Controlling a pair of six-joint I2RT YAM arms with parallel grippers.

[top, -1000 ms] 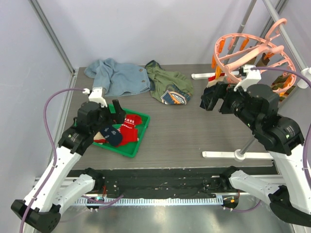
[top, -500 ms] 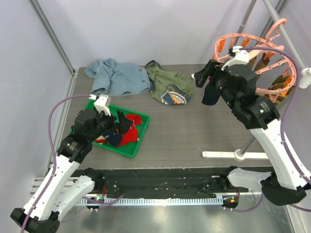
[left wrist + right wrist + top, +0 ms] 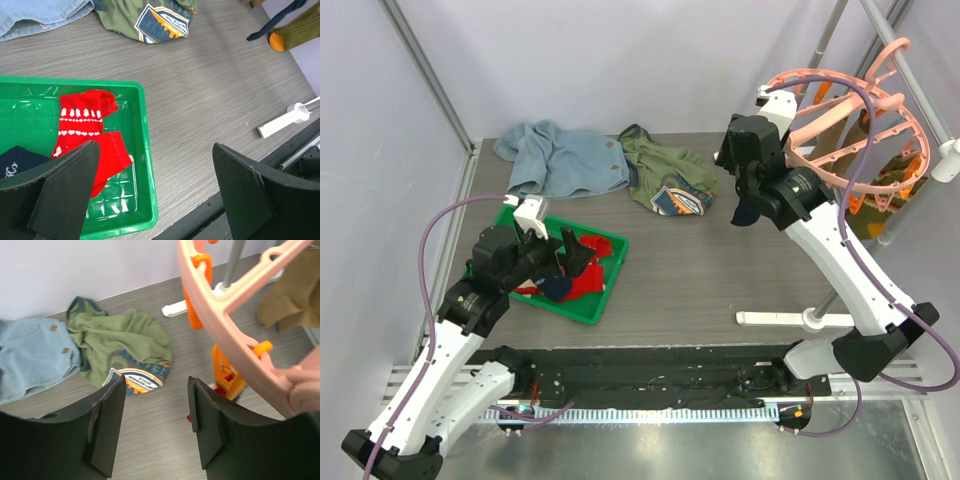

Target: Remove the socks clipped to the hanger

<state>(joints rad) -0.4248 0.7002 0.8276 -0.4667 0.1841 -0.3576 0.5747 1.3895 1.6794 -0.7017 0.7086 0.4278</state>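
While the left gripper [image 3: 155,147] hangs wide open over the green tray's [image 3: 70,81] right rim, the right gripper [image 3: 156,385] stands parted just left of the hanger [image 3: 220,325].

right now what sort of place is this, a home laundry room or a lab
Probably a robot test cell staged for laundry, not a home: left arm and right arm bolted at a bare-walled table, a pink clip hanger on a metal rack, socks in a green tray.
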